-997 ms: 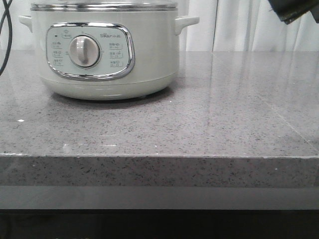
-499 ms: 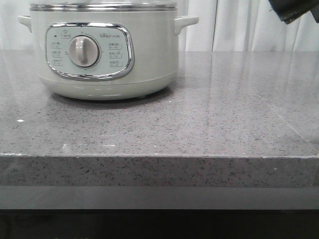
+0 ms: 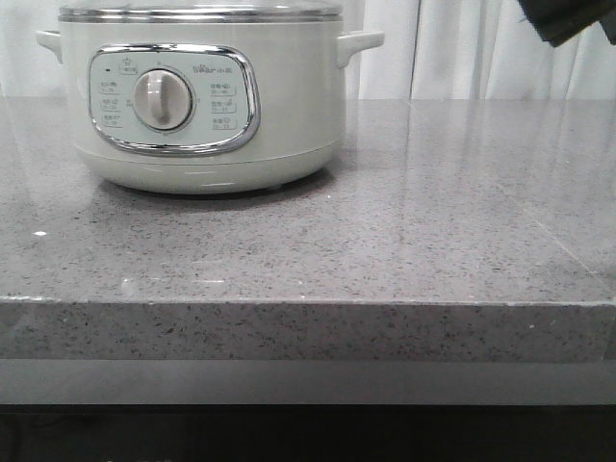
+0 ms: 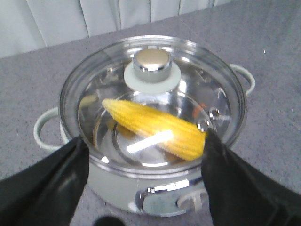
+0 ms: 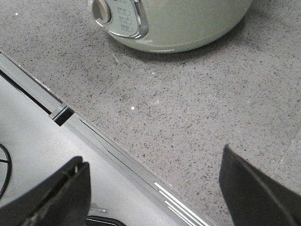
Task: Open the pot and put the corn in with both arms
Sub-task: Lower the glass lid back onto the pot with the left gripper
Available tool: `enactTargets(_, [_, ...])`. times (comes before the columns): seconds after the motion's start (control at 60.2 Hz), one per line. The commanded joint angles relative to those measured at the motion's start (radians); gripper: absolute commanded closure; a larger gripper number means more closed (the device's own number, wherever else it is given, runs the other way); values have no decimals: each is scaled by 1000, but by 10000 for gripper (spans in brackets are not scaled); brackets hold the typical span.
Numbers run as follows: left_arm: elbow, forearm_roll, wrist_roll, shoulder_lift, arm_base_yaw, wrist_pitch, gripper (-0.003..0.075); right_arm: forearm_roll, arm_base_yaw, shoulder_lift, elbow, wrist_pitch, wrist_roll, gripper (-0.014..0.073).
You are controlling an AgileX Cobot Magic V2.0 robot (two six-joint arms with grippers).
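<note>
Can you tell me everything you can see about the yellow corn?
The corn is one bright yellow cob with neat kernel rows and one tapered end. It lies on its side, slanted, inside the cream pot, seen through the clear glass lid with its shiny knob. No gripper touches it.

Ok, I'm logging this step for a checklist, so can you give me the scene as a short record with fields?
pot: on the grey counter, control dial facing the front camera
glass lid: seated on the pot, knob at centre
corn: appears to lie inside the pot, seen through the lid
left tool: open, above the pot, holding nothing
right tool: open, over the counter edge in front of the pot, holding nothing
</note>
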Motion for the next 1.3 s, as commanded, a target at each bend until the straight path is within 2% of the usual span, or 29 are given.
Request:
enactTargets(0.0, [61,-21,0,-96,-5,-55,219,19,-2,-2,-26,-62,-1,13])
enactTargets(0.382, [420,-31,0,-379,-5,-57,223,19,-2,-2,-26,-62,-1,13])
enactTargets(0.549, [495,-31,0,-447,-5,-57,277,19,-2,-2,-26,-62,-1,13])
enactTargets(0.648, [505,-31,0,-457,-5,-57,342,19,-2,-2,-26,-60,-1,32])
enactTargets(0.715, [505,-31,0,-457,-5,-59,398,19,-2,-2,-26,-60,-1,109])
enactTargets(0.864, [505,-31,0,-455,-5,-88,554,19,-2,-2,-26,-60,-1,403])
enactTargets(0.997, [505,-31,0,-455,-5,-104,652,19,-2,-2,-26,-60,-1,589])
enactTargets(1.08, [505,-31,0,-455,-5,-106,700,19,-2,-2,-26,-60,-1,665])
enactTargets(1.164, [505,-31,0,-455,-5,-106,738,19,-2,-2,-26,-60,-1,662])
enactTargets(1.28, [505,-31,0,-455,-5,-106,741,19,-2,-2,-26,-60,-1,662])
